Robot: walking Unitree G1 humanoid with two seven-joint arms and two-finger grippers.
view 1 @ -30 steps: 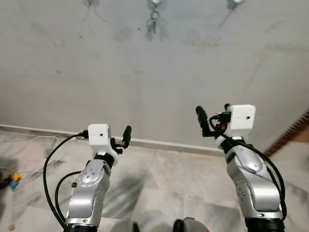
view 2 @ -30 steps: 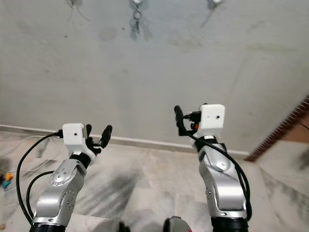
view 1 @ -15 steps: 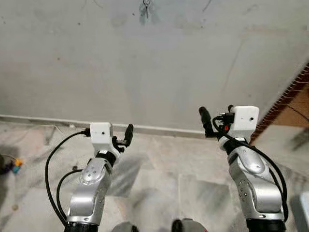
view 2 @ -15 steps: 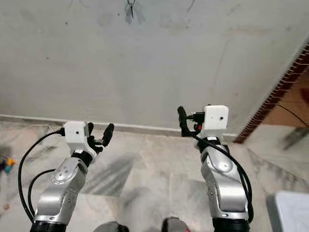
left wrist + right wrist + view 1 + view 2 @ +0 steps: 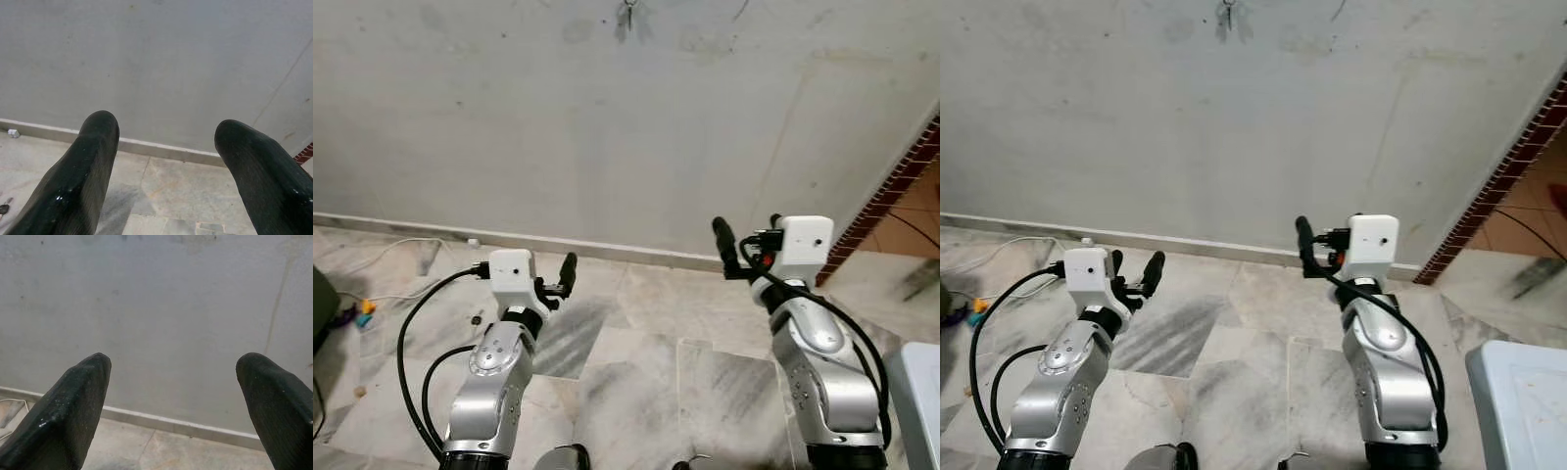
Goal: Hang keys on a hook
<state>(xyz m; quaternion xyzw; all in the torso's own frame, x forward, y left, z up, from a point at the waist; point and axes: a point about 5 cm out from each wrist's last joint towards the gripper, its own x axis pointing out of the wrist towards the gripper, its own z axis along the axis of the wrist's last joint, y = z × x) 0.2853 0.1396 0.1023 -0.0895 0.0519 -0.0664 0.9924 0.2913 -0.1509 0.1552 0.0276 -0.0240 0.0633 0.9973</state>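
Observation:
A small bunch of keys (image 5: 627, 14) hangs high on the grey wall, at the very top edge of the head views; what it hangs from is cut off. Both arms are raised in front of me, well below the keys. My left gripper (image 5: 558, 278) is open and holds nothing; its two black fingers (image 5: 93, 161) frame bare wall and skirting. My right gripper (image 5: 746, 229) is open too and empty, with its fingers (image 5: 73, 401) spread wide toward the same wall.
Marble floor tiles (image 5: 636, 362) run up to a skirting board (image 5: 607, 250). A brick-coloured edge (image 5: 901, 176) marks the wall's right end. A white box (image 5: 1523, 392) sits low at the right. A cable (image 5: 386, 255) and small objects (image 5: 362, 308) lie at the left.
The whole picture has shifted as the camera moved: more floor and the white box at the right now show. Both arms keep the same raised pose, grippers still open.

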